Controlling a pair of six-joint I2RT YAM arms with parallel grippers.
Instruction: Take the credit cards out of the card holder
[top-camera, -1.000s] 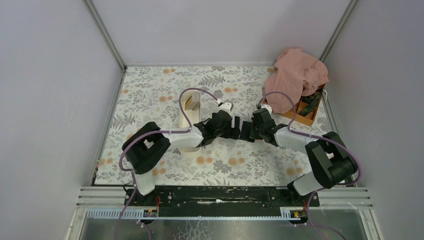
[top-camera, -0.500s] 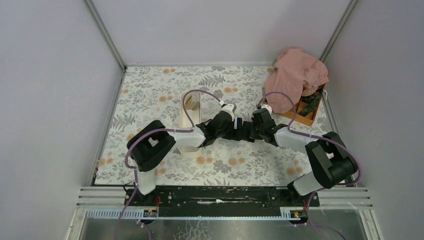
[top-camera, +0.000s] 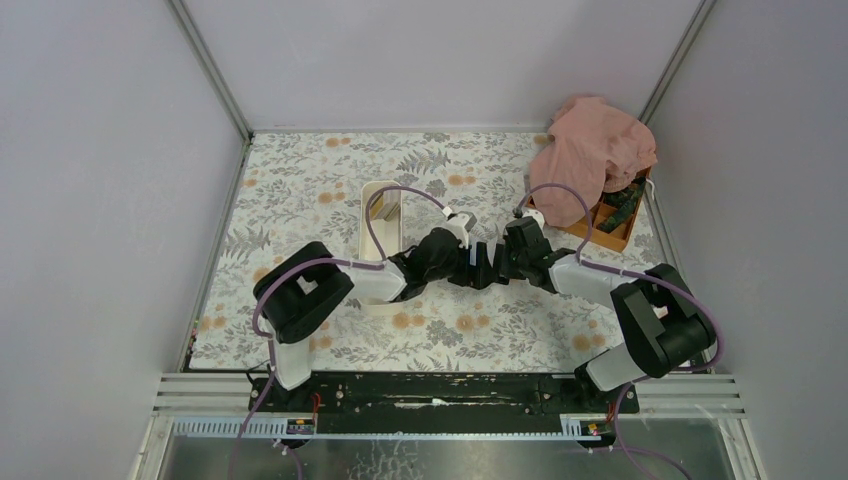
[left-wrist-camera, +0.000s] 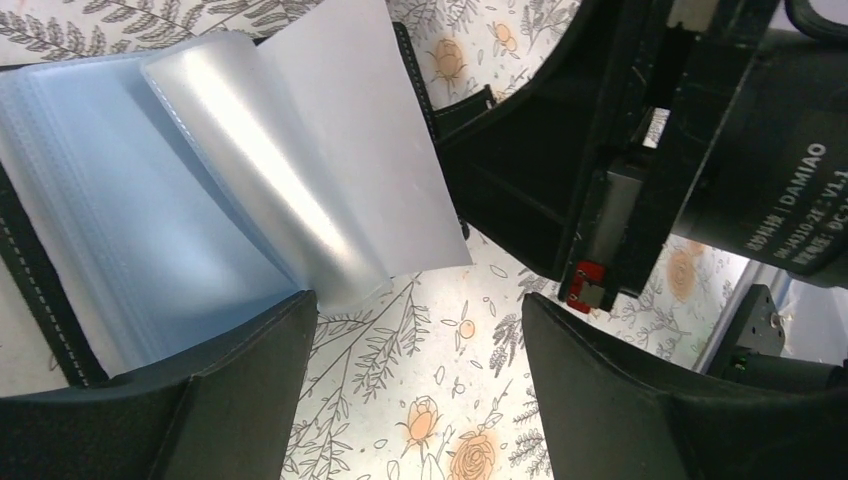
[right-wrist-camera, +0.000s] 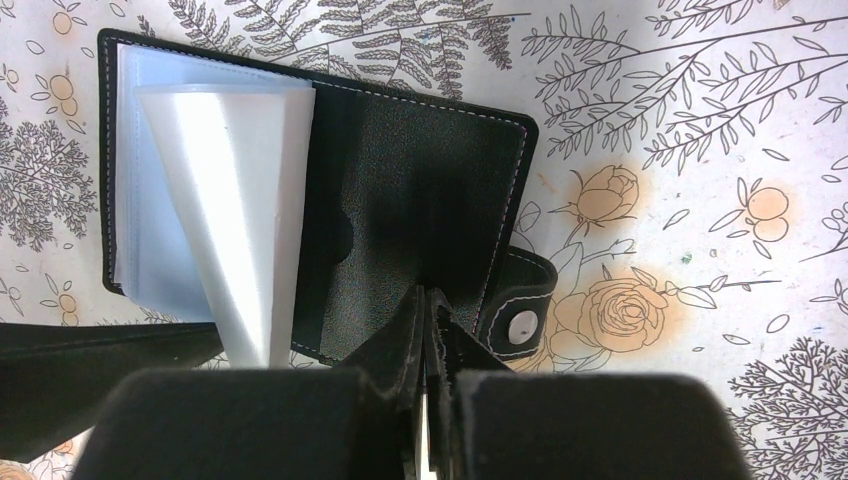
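Note:
The card holder lies open on the floral table, black flap to the right and a stack of clear plastic sleeves to the left, with one sleeve standing up. Its snap strap sticks out on the right. My right gripper is shut, its tips pressing down on the black flap. My left gripper is open over bare tablecloth. Its left finger sits at the edge of the sleeves. No credit cards show in the sleeves. From above, both grippers meet over the holder and hide it.
A long white tray stands left of the grippers, with a tan flat item at its far end. At the back right, a pink cloth is draped over an orange compartment box. Grey walls enclose the table.
The left arm has swung a little, and its gripper has edged right and nearer, closer to the right gripper. The right arm has stayed put.

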